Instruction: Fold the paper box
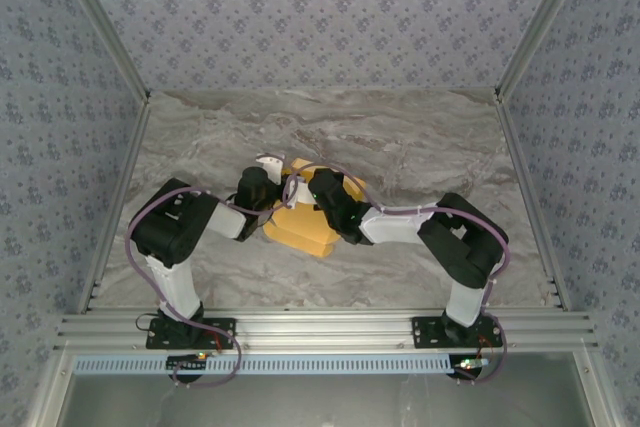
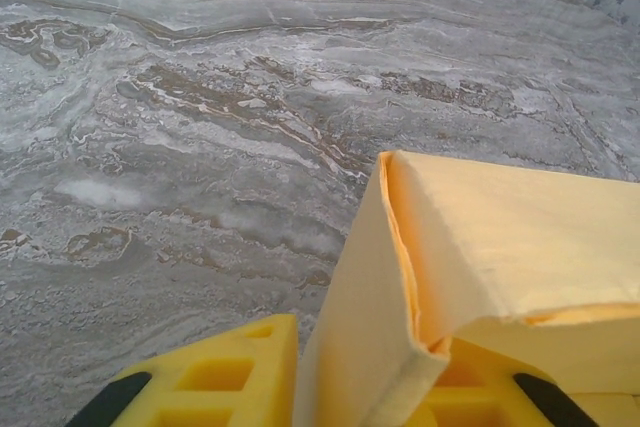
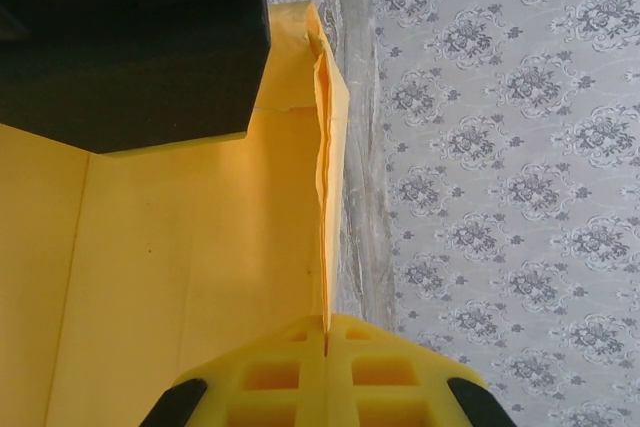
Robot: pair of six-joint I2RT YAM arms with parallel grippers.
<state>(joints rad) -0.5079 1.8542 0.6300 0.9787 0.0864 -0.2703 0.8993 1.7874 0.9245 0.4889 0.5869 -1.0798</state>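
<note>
Top external view shows us the paper box (image 1: 300,230) on the table (image 1: 430,147) between both arms; the right gripper (image 3: 327,325) pinches one raised wall, we think to keep it upright, while the left gripper (image 2: 365,367) straddles a corner, and we cannot tell if it clamps.

we find the paper box (image 1: 300,229) on the counter (image 1: 420,147), midway between both arms and ahead of their bases. a box wall stands between the left pincer (image 2: 360,352) fingers; the right pincer (image 3: 327,347), coming from the right, pinches an edge.
</note>
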